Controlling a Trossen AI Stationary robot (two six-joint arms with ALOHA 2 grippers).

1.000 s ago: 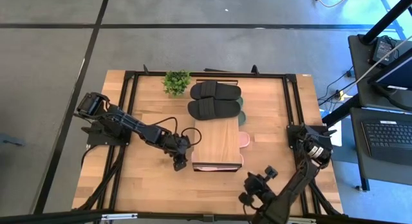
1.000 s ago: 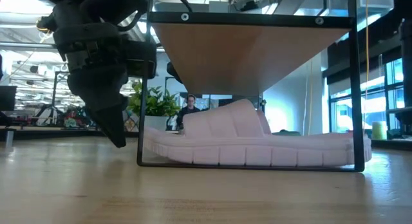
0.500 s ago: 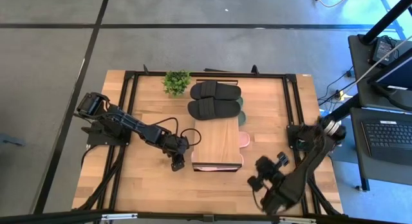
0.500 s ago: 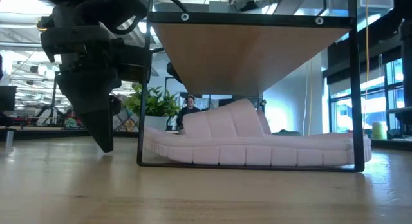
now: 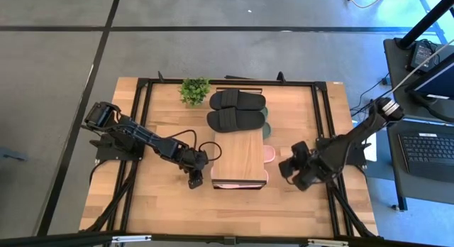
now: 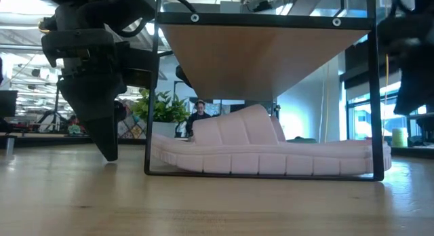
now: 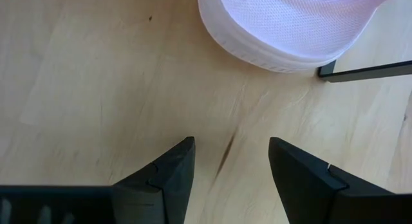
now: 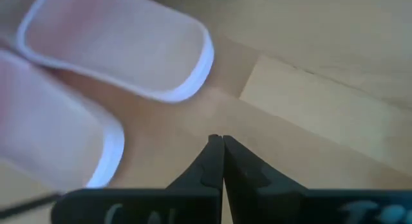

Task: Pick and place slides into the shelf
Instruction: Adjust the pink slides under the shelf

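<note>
In the high view, the shelf [image 5: 240, 160] sits at frame centre with the black slides [image 5: 237, 110] on top of it at the back, a sliver of dark green slide [image 5: 267, 130] showing at their right edge, and pale pink slides [image 5: 269, 153] protruding at the shelf's right side and lower edge. The left gripper [image 5: 196, 179], at the shelf's lower-left corner, is partly open and holds nothing; this position suggests release after pushing a pink slide under the plank. The right gripper [image 5: 289, 169], right of the shelf, is clenched on nothing, probably for nudging. Only the low view shows the pink slide [image 6: 264, 151] lying flat inside the frame beneath the plank. Only the right wrist view shows two pale slide ends [image 8: 129, 53] ahead of its shut fingertips [image 8: 223, 145].
</note>
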